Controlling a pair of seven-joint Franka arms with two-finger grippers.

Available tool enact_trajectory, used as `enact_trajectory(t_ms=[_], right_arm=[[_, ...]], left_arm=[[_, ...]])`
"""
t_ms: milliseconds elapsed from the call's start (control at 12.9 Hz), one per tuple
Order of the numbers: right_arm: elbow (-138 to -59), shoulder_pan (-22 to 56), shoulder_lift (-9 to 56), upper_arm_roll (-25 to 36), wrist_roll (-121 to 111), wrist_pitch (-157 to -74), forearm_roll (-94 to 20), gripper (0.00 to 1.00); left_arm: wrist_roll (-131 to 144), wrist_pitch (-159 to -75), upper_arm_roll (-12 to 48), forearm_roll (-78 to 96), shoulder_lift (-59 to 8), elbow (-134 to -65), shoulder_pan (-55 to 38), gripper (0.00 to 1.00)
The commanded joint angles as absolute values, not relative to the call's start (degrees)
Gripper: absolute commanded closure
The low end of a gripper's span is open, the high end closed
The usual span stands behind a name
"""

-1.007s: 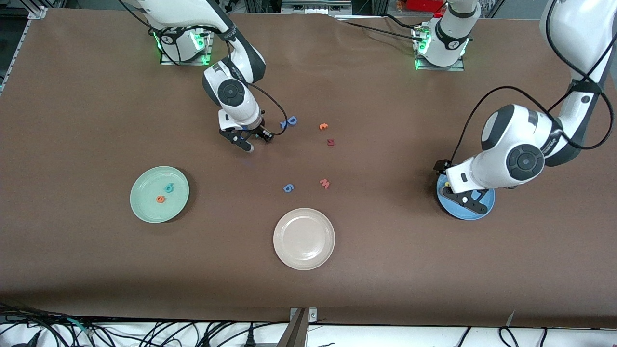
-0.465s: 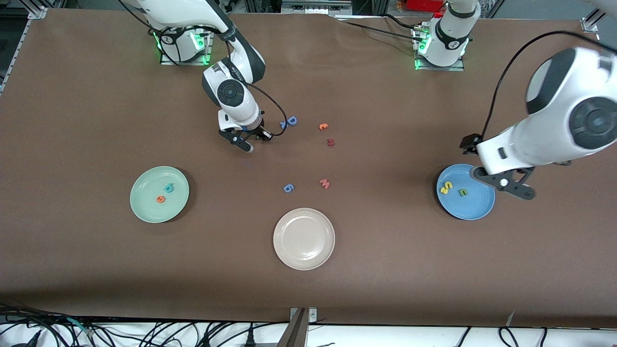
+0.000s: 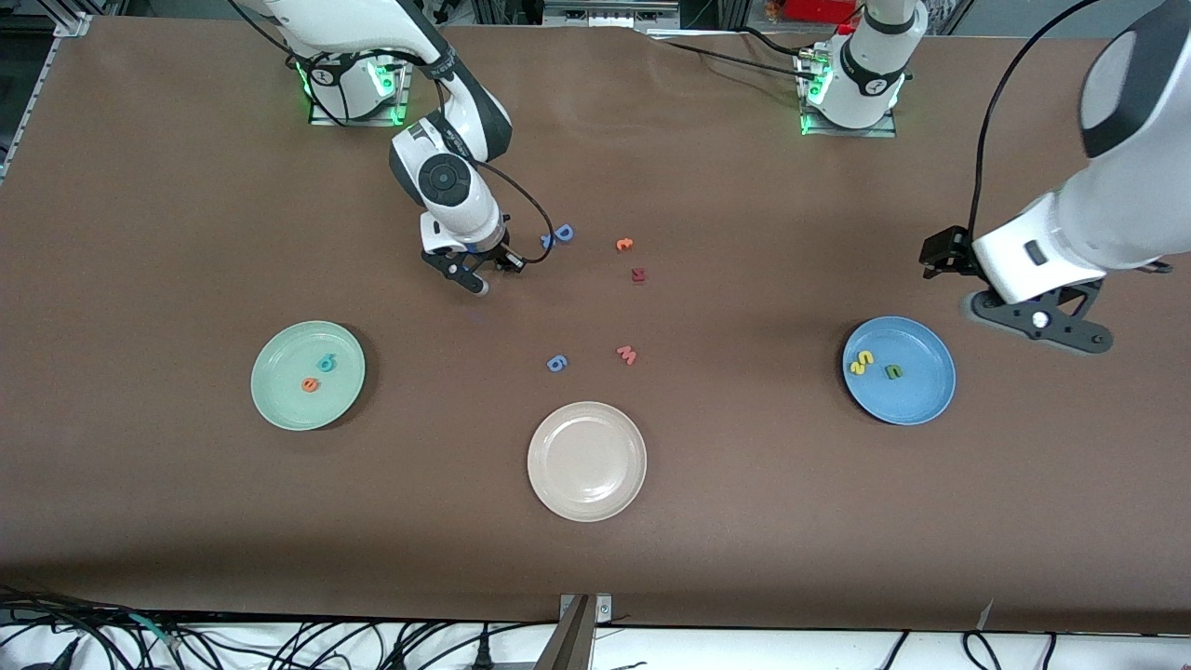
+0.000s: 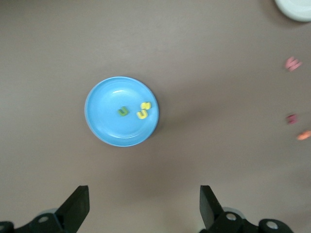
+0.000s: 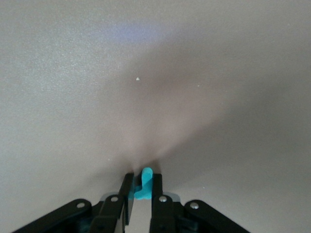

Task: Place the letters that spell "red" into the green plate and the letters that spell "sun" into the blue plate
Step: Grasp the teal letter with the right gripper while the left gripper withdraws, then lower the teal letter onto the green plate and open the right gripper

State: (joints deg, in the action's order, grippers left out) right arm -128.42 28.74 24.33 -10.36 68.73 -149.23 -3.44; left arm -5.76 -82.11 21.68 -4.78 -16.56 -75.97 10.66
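1. The right hand (image 3: 486,271) is clenched on the teal r (image 5: 143,183), low over the bench (image 3: 186,186) beside the blue capital D (image 3: 562,234).
2. The left hand (image 3: 1037,319) hangs released, over the bench near the blue plate (image 3: 921,398).
3. The blue plate holds yellow letters (image 3: 862,362) and an olive n (image 3: 893,372).
4. The green plate (image 3: 279,391), toward the right arm's end, holds the teal d (image 3: 326,363) and orange e (image 3: 310,383).

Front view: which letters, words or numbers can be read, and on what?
"D": blue foam letter on the table.
"6": blue piece on the table.
"w": pink foam letter beside it.
"e": orange letter in the green plate.
"s": yellow letter in the blue plate.
"n": green letter beside it.
Unreadable: dark red piece, orange piece, teal piece in green plate, teal hook in right pincer.
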Motion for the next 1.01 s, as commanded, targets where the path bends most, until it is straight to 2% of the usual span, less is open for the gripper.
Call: enact_trajectory(t_ms=[0, 232, 387, 465, 775, 930], right_arm=[[-128.6, 29.1, 24.1, -9.9, 69.0, -148.7, -2.8, 0.90], [-128.3, 29.1, 24.0, -9.9, 68.8, -148.5, -2.8, 0.91], [-127.1, 29.1, 23.9, -9.8, 68.7, -146.5, -2.7, 0.93], [-125.8, 29.0, 23.7, -9.8, 68.4, -144.3, -2.6, 0.94], [-120.2, 29.0, 23.5, -6.7, 64.3, -135.9, -1.8, 0.94], [-117.1, 29.0, 23.2, -2.9, 57.4, -130.3, -1.8, 0.94]], left_arm=[[-5.7, -85.9, 11.6, -0.3, -11.1, -80.4, 5.6, 0.00], [-5.5, -91.6, 4.9, -0.4, -4.7, -89.8, -0.8, 0.00], [-2.8, -98.1, 3.3, -0.4, 0.5, -97.8, -2.9, 0.00], [-1.9, -99.0, 3.3, -0.4, 1.7, -99.5, -3.2, 0.00], [-1.7, -97.0, 2.8, 0.1, 1.9, -99.7, -3.2, 0.00], [-1.9, -96.2, 2.9, 0.2, 1.6, -99.1, -2.6, 0.00]])
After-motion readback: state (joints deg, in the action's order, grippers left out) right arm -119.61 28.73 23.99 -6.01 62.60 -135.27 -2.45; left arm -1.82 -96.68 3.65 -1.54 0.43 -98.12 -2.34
